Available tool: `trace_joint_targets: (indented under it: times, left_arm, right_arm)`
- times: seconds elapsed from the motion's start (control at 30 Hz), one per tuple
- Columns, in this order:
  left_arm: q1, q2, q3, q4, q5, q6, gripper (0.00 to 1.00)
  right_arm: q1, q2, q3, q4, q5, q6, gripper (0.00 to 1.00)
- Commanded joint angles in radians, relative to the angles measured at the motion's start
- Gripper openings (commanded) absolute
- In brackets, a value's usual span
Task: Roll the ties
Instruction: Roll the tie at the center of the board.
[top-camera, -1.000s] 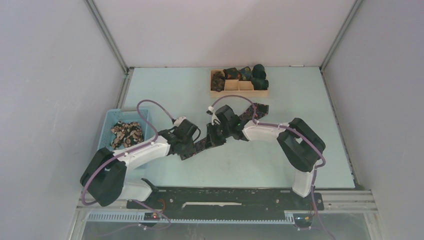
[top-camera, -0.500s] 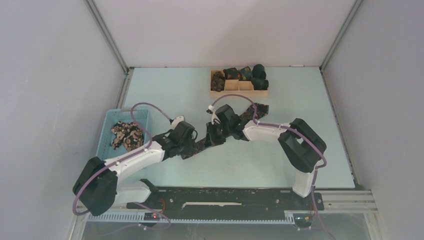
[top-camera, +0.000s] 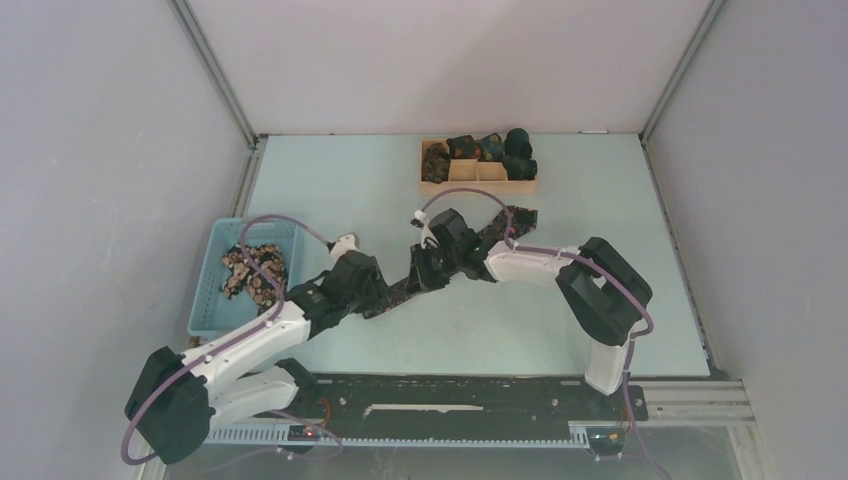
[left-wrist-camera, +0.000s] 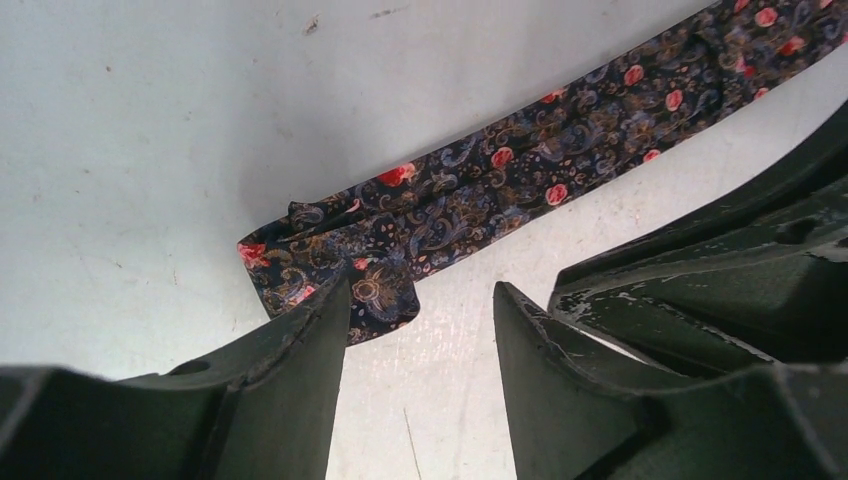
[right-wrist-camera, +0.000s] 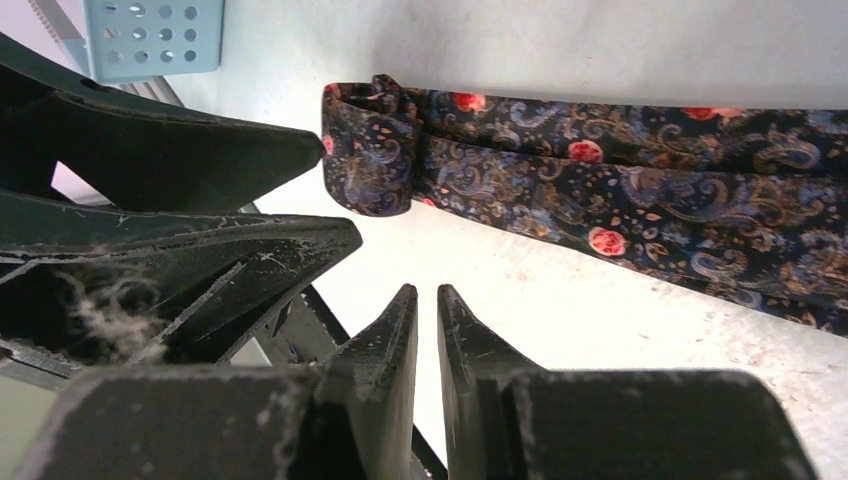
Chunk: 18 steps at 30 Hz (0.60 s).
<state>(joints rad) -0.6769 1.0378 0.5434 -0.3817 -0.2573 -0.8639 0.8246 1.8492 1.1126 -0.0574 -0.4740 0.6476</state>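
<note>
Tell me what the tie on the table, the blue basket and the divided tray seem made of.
The tie: soft woven fabric, matte; it folds limply and carries a paisley-and-flower pattern. The basket: smooth moulded plastic, with rows of round holes. The tray: probably bare pale wood, going by its tan colour; grain too small to see.

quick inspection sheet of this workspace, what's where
surface: pale teal table, faint marks
job's things: tie lying flat, near end curled; rolled ties in wooden tray; loose ties in blue basket
clutter: nothing seen
grippers: left gripper open at the curled end; right gripper nearly shut, empty
cables: purple cables loop over both arms
surroundings: grey enclosure walls
</note>
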Motion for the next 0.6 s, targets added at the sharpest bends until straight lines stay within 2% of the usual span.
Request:
trace_joint_targets:
  times: [0.0, 0.17, 0.57]
  left_arm:
    - [-0.005, -0.052, -0.009, 0.029, -0.035, 0.001, 0.60]
    - [-0.005, -0.101, -0.016, 0.017, -0.044, 0.006, 0.59]
    - [-0.004, -0.486, -0.098, -0.211, -0.200, -0.055, 0.63]
  right_arm:
    - [0.020, -0.020, 0.070, -0.001, 0.005, -0.004, 0.16]
    - [0.040, -0.006, 0.119, -0.030, 0.009, -0.018, 0.17]
    - [0.098, 0.112, 0.293, -0.126, 0.011, -0.045, 0.20]
